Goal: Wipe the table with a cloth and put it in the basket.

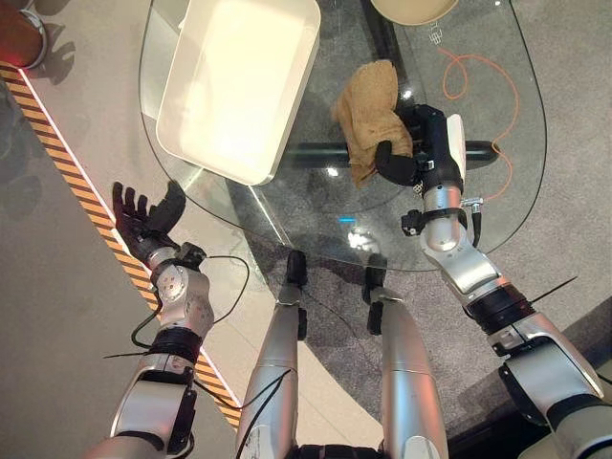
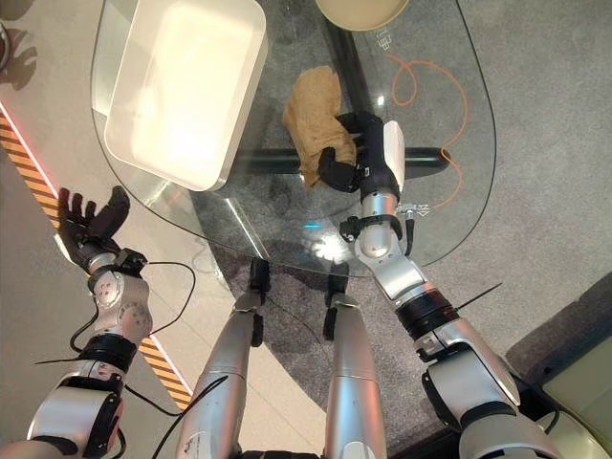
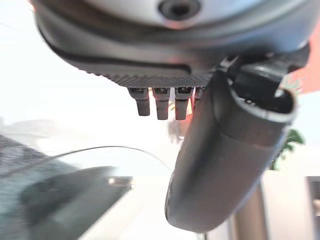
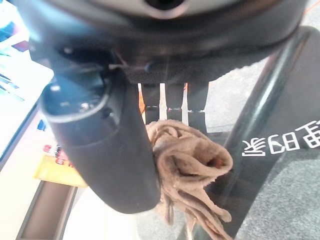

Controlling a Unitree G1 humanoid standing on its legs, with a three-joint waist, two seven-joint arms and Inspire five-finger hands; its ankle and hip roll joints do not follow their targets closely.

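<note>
While the left hand (image 1: pixel 143 218) was on the move off the worktop's edge over the floor, fingers (image 3: pixel 162 102) straight and holding nothing, the white basket (image 1: pixel 177 129) sat on the left part of the glass worktop (image 1: pixel 507 124), and just right of it the tan cloth (image 1: pixel 368 115) was held up above the glass. The right hand (image 1: pixel 421 143) was far the nearer, its fingers and thumb curled round the cloth's near end, the bunched cloth stretching away from the robot, so by my reckoning the drop called for a short carry leftward. Beneath the glass showed grey carpet and, off left, a striped floor strip (image 1: pixel 86 206).
</note>
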